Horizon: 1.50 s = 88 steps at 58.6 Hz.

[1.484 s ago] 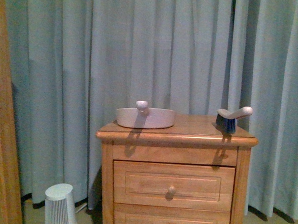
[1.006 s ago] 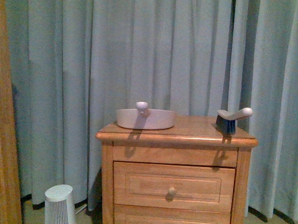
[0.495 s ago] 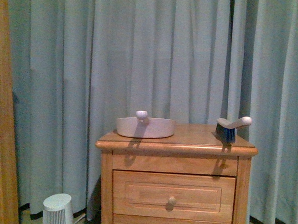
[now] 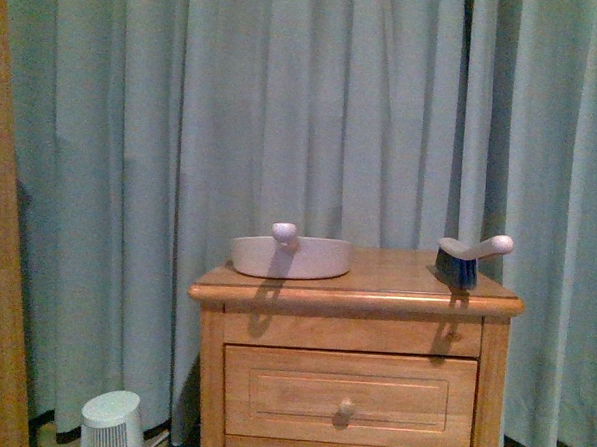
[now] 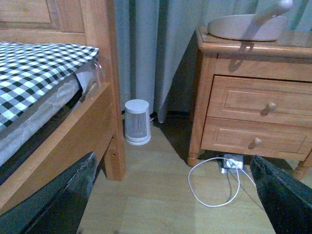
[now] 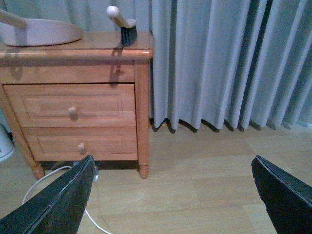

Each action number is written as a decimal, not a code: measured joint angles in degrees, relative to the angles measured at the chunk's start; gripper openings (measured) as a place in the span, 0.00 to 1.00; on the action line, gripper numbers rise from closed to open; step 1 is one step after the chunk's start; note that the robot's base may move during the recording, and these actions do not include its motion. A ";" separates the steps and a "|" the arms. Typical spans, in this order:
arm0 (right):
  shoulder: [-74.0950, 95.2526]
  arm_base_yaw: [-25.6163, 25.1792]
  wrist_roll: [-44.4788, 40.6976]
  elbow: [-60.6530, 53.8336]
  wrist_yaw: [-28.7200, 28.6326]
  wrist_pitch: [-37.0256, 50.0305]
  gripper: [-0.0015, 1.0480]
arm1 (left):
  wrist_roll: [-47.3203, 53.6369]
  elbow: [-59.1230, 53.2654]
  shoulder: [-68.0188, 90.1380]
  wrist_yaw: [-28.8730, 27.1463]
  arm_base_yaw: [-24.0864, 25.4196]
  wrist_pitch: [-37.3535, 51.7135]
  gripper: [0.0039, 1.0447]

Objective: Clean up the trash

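While no trash shows in any view, left claw (image 5: 173,160) and right claw (image 6: 171,160) hang spread wide, empty, low over floor. Centre frame, dustpan (image 4: 291,256) and brush (image 4: 472,256) rest on table (image 4: 396,281), handles raised, likely for easy pickup.

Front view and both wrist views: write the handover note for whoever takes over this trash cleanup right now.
Left gripper: open, empty, above the floor between the bed and the nightstand.
Right gripper: open, empty, facing the nightstand and the curtain.
Trash: no paper wad shows in any view.
Dustpan and brush: apart on the nightstand top, neither held.
Done: nothing that the pictures show.
Left: find the trash, collect it, dispose of it.
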 joint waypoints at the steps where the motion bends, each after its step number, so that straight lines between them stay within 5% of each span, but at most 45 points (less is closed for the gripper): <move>1: 0.00 0.00 0.00 0.00 0.00 0.00 0.93 | 0.00 0.00 0.00 0.02 0.00 0.00 0.93; 88: -0.02 0.00 0.00 0.00 0.00 0.00 0.93 | -1.44 0.02 0.20 1.31 0.33 -0.26 0.93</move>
